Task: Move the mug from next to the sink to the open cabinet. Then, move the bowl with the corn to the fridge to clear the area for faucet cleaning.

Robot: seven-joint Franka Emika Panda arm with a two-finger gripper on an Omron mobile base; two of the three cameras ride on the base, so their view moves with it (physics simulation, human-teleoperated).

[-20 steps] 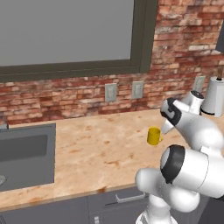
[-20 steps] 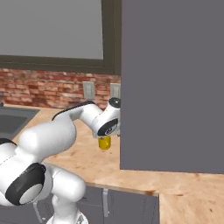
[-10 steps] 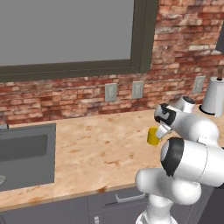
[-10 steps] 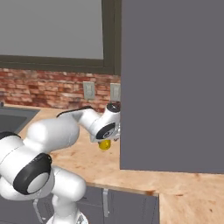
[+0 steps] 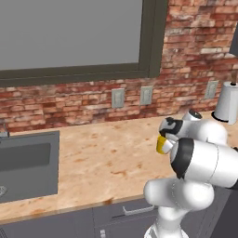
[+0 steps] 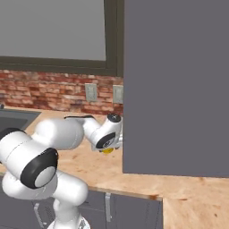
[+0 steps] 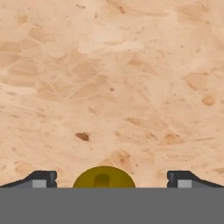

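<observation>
Here we have the gripper (image 7: pixel 111 178) pointing straight down at the counter (image 7: pixel 109 78), its two fingertips (image 7: pixel 41 178) set wide apart with the mug (image 7: pixel 103 177) between them, and we cannot tell whether they touch its sides. From the left base view the mug (image 5: pixel 163 144) sits just under the hand, well to the right of the sink (image 5: pixel 28 167) and near the paper towel roll (image 5: pixel 229 102). From the right base view a sliver of yellow shows below the wrist, just left of the open cabinet door (image 6: pixel 176 85), whose edge hangs close beside the arm. We judge the spread fingers suit a straddling of the rim before a squeeze; whether the mug rests on the wood or is lifted, we cannot say.
</observation>
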